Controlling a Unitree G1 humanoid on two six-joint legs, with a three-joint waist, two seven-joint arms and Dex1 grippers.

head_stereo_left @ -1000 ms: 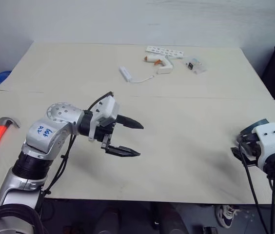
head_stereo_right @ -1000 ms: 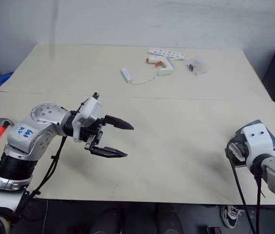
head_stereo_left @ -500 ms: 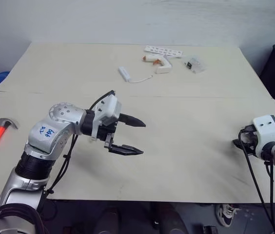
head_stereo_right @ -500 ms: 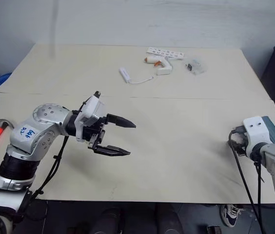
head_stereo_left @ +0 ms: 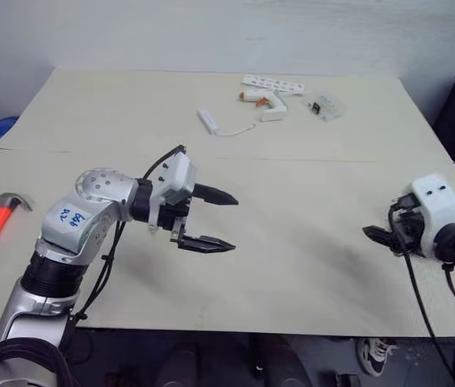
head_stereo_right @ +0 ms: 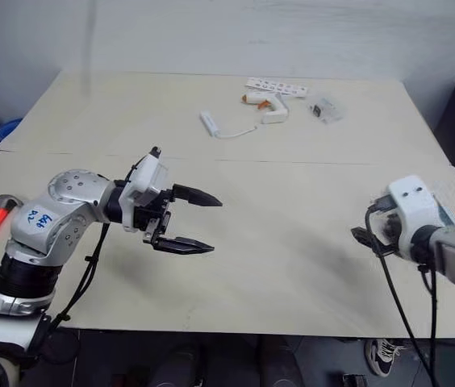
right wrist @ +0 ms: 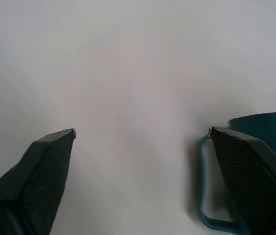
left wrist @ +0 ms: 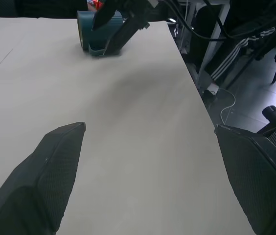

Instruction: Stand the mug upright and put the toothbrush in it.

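Two grippers, both wide open, both empty. R gripper (head_stereo_left: 382, 235) hangs near the table's (head_stereo_left: 292, 210) 3 o'clock edge, fingers spread. In its wrist view the mug (right wrist: 263, 128) sits just past one finger, handle loop toward the gap, not gripped; can't tell if that finger touches the mug. In L wrist view the mug (left wrist: 90, 35) looks to be on its side under the R fingers. L gripper (head_stereo_left: 211, 219) hovers near table centre, touching nothing.

Step in hand, I'd say: get hold of the mug to stand it up. You want both R fingers either side of the body, not the handle, w/ the wrist free to roll it upright. Close slow; it may roll off. Toothbrush: can't spot it.
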